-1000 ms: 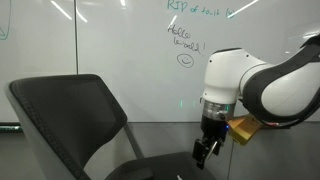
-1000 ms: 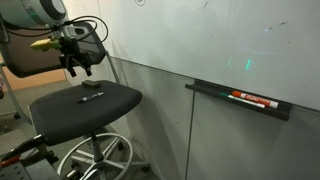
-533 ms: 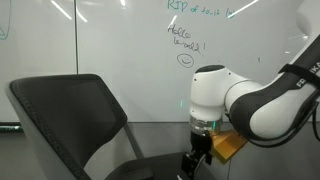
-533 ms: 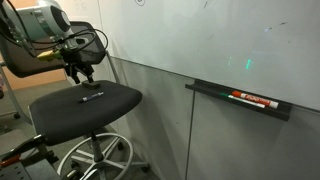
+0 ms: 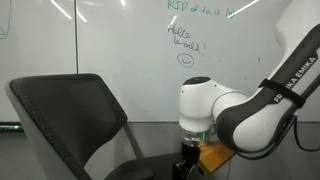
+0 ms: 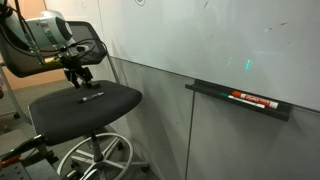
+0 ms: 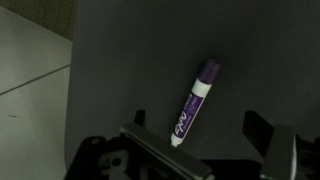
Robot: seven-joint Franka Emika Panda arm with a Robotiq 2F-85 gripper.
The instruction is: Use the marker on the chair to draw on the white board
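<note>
**Purple cap, white barrel: the target lies askew below spread jaws**

Seen from the wrist, the slim pen-like marker with a white barrel and a purple cap (image 7: 192, 103) lies flat on the seat of the large dark grey-black chair (image 6: 60, 106) with its broad curved backrest. That seat is the tabletop here. The marker rests well in from the tabletop's edges. In an exterior view it lies (image 6: 92, 97) toward the edge nearest the glossy white board with green handwriting (image 6: 220, 40).

The black Robotiq pincer (image 7: 198, 122) hangs directly above it with its jaws apart and nothing between them yet. One finger shows at each side of the wrist view's lower edge. The marker's uncapped end sits between the two fingers, and the capped end reaches away past them. In an exterior view the pincer (image 6: 78, 79) is just above the seat, not touching the marker.

The long axis is what matters for the coming move. It runs on a slant from lower left to upper right in the wrist view, so it is not square to the line on which the jaws close. A small wrist turn before the descent would probably let the pads meet the barrel flat. A slanted squeeze might roll or skid the smooth cylinder across the tabletop. Drawing on the board is not yet begun.
</note>
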